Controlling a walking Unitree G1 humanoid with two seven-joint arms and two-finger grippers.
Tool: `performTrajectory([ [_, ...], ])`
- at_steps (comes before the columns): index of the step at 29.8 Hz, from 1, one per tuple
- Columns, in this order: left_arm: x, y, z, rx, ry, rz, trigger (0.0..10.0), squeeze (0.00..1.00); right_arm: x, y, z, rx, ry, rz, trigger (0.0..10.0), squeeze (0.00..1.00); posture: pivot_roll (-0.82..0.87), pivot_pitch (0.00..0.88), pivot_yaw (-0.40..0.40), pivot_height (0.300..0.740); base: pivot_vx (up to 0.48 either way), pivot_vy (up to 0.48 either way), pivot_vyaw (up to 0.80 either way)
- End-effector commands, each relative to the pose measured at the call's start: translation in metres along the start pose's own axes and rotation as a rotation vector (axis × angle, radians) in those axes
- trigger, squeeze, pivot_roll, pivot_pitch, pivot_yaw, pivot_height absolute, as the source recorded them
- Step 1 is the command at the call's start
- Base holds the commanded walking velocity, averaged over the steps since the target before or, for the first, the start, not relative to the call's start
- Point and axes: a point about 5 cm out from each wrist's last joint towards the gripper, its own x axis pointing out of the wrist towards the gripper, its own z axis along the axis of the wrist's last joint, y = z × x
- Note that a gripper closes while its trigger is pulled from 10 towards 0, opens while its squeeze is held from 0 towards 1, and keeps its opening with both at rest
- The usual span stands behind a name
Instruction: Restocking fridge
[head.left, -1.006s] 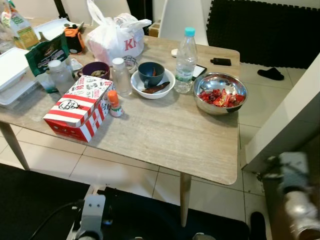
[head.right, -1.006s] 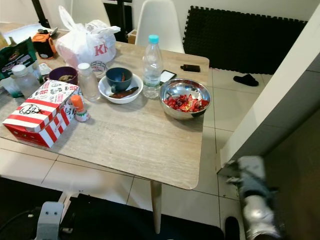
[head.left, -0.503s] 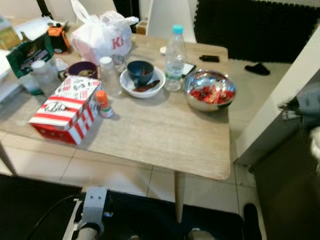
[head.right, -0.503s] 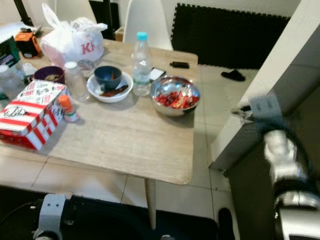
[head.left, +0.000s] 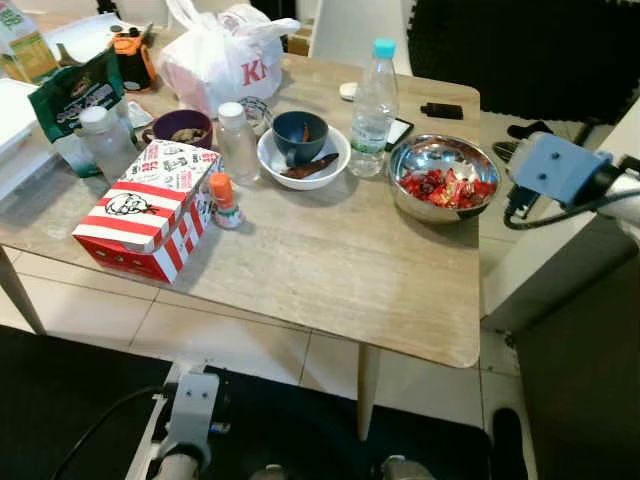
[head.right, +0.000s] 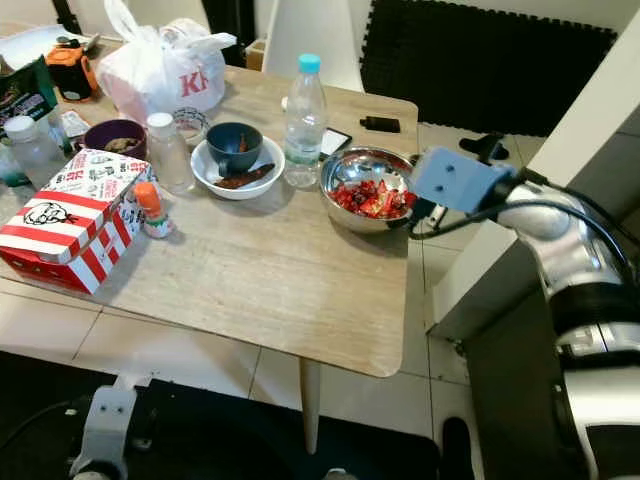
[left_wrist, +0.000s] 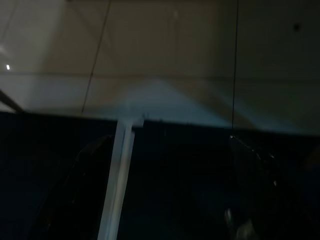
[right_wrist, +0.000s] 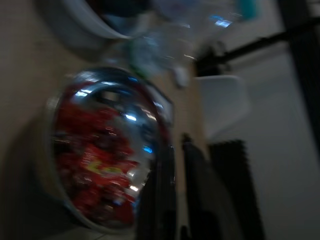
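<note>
A wooden table (head.right: 270, 280) carries a clear water bottle (head.right: 303, 120) with a blue cap. Beside it stands a steel bowl (head.right: 372, 190) of red wrapped pieces. My right arm reaches in from the right, and its wrist box (head.right: 452, 180) hovers at the bowl's right rim. In the right wrist view, my right gripper (right_wrist: 176, 195) has its black fingers close together with nothing between them, just over the bowl (right_wrist: 95, 150) edge. That view is blurred. My left arm (head.left: 190, 410) hangs low over the dark mat.
On the table stand a red-striped food box (head.right: 65, 215), a small orange-capped bottle (head.right: 152, 208), a white-capped bottle (head.right: 168, 152), a white bowl (head.right: 238, 165) and a white bag (head.right: 170, 70). A tall white and grey panel (head.right: 590, 130) rises at the right. A white chair (head.right: 310, 30) stands behind.
My right arm has risen from low at the right and swung left to the steel bowl's rim. The head camera shifted a little; the things on the table stayed put.
</note>
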Motion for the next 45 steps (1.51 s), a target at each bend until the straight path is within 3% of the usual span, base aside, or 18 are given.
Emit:
performTrajectory([
  [1,-0.007,-0.001,-0.010,0.003,0.042,0.004,10.0,0.00,0.001,0.013,-0.010,0.007,0.051,0.106,10.0,1.00,0.02,0.131,-0.087,0.740,0.000,0.000,0.00],
  [5,-0.012,0.000,-0.012,0.004,0.046,0.011,10.0,0.00,0.007,0.022,-0.013,0.102,0.077,0.210,10.0,1.00,0.03,0.136,-0.091,0.740,0.000,0.000,0.00],
  [10,-0.013,-0.001,-0.011,0.003,0.045,0.012,10.0,0.00,0.012,0.023,-0.013,0.131,0.108,0.239,10.0,1.00,0.04,0.137,-0.093,0.740,0.000,0.000,0.00],
  [11,-0.014,-0.002,-0.010,0.003,0.044,0.013,10.0,0.00,0.016,0.022,-0.014,0.123,0.139,0.233,10.0,0.27,0.05,0.137,-0.096,0.740,0.000,0.000,0.00],
  [12,-0.014,-0.002,-0.010,0.003,0.044,0.013,10.0,0.00,0.016,0.022,-0.014,0.123,0.139,0.233,10.0,0.27,0.05,0.137,-0.096,0.740,0.000,0.000,0.00],
  [13,-0.014,-0.002,-0.009,0.002,0.043,0.013,10.0,0.00,0.019,0.021,-0.012,0.138,0.147,0.222,10.0,0.00,0.05,0.137,-0.095,0.740,0.000,0.000,0.00],
  [18,-0.015,-0.003,-0.008,0.002,0.041,0.014,10.0,0.00,0.024,0.022,-0.010,0.174,0.159,0.247,10.0,0.00,0.06,0.140,-0.097,0.740,0.000,0.000,0.00],
  [20,-0.016,-0.004,-0.007,0.002,0.039,0.013,10.0,0.00,0.024,0.030,-0.010,0.189,0.165,0.362,10.0,0.00,0.06,0.143,-0.099,0.740,0.000,0.000,0.00],
  [21,-0.016,-0.004,-0.007,0.002,0.039,0.013,10.0,0.00,0.024,0.030,-0.010,0.189,0.165,0.362,10.0,0.00,0.06,0.143,-0.099,0.740,0.000,0.000,0.00],
  [29,-0.019,-0.007,-0.004,-0.002,0.038,0.011,10.0,0.00,0.026,0.040,-0.016,0.122,0.263,0.433,10.0,0.00,0.07,0.149,-0.105,0.740,0.000,0.000,0.00],
  [31,-0.019,-0.008,-0.004,-0.003,0.038,0.012,10.0,0.00,0.026,0.038,-0.015,0.131,0.260,0.415,10.0,0.00,0.07,0.150,-0.105,0.740,0.000,0.000,0.00],
  [36,-0.022,-0.011,-0.004,-0.005,0.046,0.008,10.0,0.00,0.027,0.010,-0.003,0.124,0.215,0.265,10.0,0.00,0.05,0.150,-0.105,0.740,0.000,0.000,0.00],
  [42,-0.018,-0.014,0.000,-0.007,0.042,-0.003,10.0,0.00,0.021,-0.012,0.007,0.075,0.175,0.242,10.0,0.00,0.04,0.145,-0.104,0.740,0.000,0.000,0.00],
  [45,-0.018,-0.015,0.000,-0.007,0.041,-0.005,10.0,0.00,0.019,-0.014,0.008,0.071,0.165,0.258,10.0,0.00,0.04,0.145,-0.104,0.740,0.000,0.000,0.00],
])
